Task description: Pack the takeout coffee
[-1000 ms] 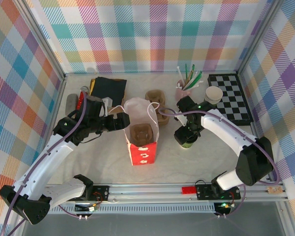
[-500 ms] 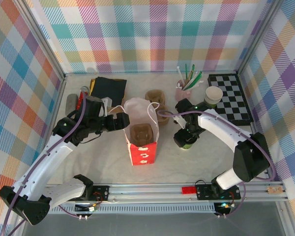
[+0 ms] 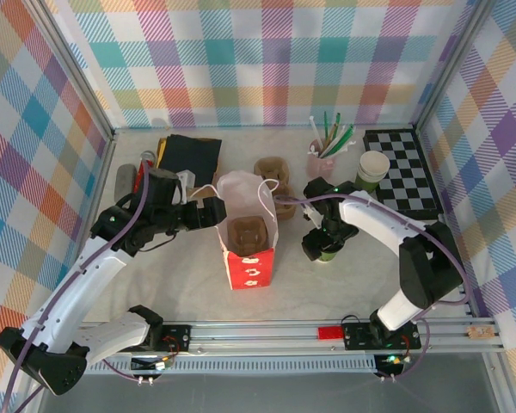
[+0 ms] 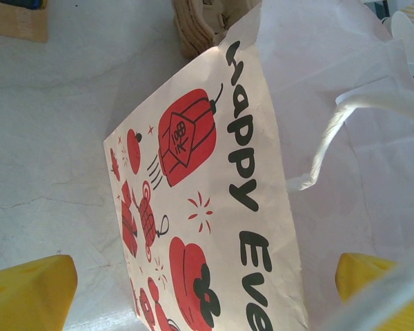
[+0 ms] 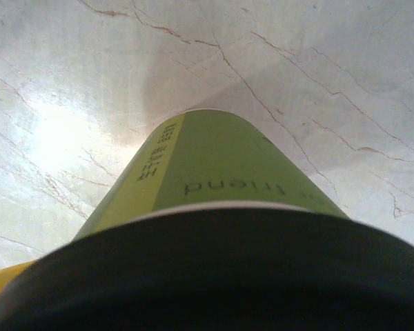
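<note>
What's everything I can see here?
paper bag: one, white and red, centre, open
cup tray: one, brown, inside the bag
spare trays: stack, brown, behind the bag
coffee cup: one, green with black lid, right of the bag
lidless cup: one, green with white rim, back right
straw cup: one, pink, left of the lidless cup
chessboard: one, black and white, back right corner
flat pile: count unclear, black, back left
left pincer: one, black with yellow tips, open at the bag's left side
right pincer: one, black, down over the coffee cup
</note>
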